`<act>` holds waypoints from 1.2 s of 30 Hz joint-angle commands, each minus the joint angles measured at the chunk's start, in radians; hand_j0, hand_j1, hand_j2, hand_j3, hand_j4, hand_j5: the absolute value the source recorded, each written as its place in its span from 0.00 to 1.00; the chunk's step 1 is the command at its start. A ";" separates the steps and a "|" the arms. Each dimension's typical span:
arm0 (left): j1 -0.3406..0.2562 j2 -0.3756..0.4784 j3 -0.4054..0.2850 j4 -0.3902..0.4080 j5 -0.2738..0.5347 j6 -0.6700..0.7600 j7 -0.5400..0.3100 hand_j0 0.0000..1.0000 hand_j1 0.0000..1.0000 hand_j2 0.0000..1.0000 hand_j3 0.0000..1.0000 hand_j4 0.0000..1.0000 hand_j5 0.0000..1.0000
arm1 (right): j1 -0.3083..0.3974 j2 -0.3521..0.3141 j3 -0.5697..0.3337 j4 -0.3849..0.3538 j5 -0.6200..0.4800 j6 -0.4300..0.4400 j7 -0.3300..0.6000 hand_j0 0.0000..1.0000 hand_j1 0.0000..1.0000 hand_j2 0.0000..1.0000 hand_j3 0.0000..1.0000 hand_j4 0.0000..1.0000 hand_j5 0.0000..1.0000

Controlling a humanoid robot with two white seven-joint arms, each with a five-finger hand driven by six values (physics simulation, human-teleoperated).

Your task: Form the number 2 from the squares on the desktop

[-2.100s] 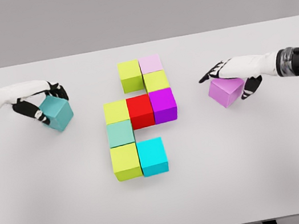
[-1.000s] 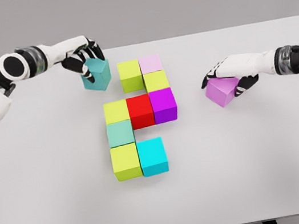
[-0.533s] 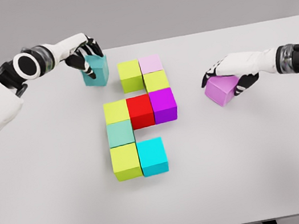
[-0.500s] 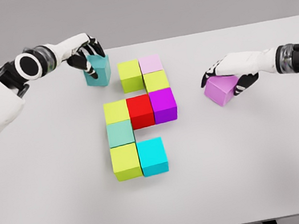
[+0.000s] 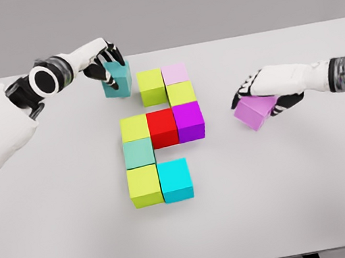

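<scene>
Fingers of the left hand (image 5: 104, 59) are curled tight around a teal cube (image 5: 117, 80), holding it just beside the green cube (image 5: 152, 86) at the top of the figure, probably because the 2's top bar needs a left end there. Over on the right, the right hand (image 5: 266, 89) is wrapped over a tilted violet cube (image 5: 254, 111), well apart from the cyan cube (image 5: 175, 180), where I'd guess the bottom row needs finishing on the table (image 5: 305, 199).

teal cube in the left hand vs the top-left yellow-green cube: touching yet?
Apart. The head view shows a thin strip of white table between the teal cube, held by the left hand, and the top-left yellow-green cube.
</scene>
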 commanded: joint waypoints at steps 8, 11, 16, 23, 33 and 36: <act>0.014 0.000 0.001 -0.005 -0.003 0.018 0.042 0.37 0.37 0.37 0.37 0.37 0.37 | 0.064 -0.081 -0.007 -0.209 -0.032 0.003 0.000 0.68 0.68 0.68 0.68 0.68 0.68; 0.014 0.000 0.001 -0.004 -0.002 0.017 0.042 0.38 0.38 0.38 0.38 0.38 0.38 | 0.084 -0.084 -0.007 -0.244 -0.032 0.003 0.000 0.69 0.69 0.69 0.69 0.69 0.69; 0.014 0.004 0.000 -0.001 -0.006 0.003 0.042 0.46 0.46 0.46 0.46 0.46 0.46 | 0.110 -0.095 -0.001 -0.338 -0.032 0.003 0.000 0.69 0.69 0.69 0.69 0.69 0.69; 0.015 0.005 -0.002 0.002 -0.011 -0.002 0.042 0.64 0.64 0.64 0.64 0.64 0.64 | 0.115 -0.086 0.014 -0.375 -0.032 0.003 0.000 0.69 0.69 0.69 0.69 0.69 0.69; 0.025 0.008 -0.005 -0.004 -0.009 -0.003 0.042 0.73 0.73 0.73 0.73 0.73 0.73 | 0.112 -0.072 0.051 -0.385 -0.029 0.003 0.000 0.69 0.69 0.69 0.69 0.69 0.69; 0.029 0.010 -0.007 -0.007 -0.009 -0.003 0.042 0.78 0.78 0.78 0.78 0.78 0.78 | 0.110 -0.072 0.054 -0.385 -0.030 0.003 0.000 0.69 0.69 0.69 0.69 0.69 0.69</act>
